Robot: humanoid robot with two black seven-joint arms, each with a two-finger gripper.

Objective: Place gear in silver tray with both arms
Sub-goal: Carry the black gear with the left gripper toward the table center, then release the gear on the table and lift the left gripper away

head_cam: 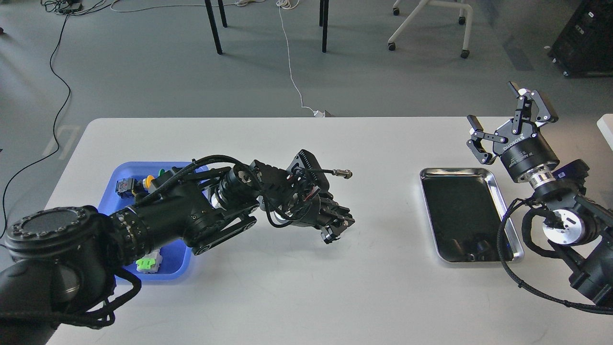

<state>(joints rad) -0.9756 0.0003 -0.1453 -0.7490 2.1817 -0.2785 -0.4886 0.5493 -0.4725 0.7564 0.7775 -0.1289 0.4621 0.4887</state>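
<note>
Hovering left gripper (335, 229), silver tray (504, 201), right gripper (512, 122) spread

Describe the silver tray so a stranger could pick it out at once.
On the white table, look to the right side, just below the open right gripper. The silver tray lies there: rectangular shiny metal with a dark mirror-like bottom, unlike the blue plastic tray of small parts at far left.

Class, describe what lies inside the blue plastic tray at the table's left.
The blue plastic tray holds small parts: a green-and-white piece, a yellow piece, and a dark connector. The left arm covers its middle, hiding anything there.
</note>
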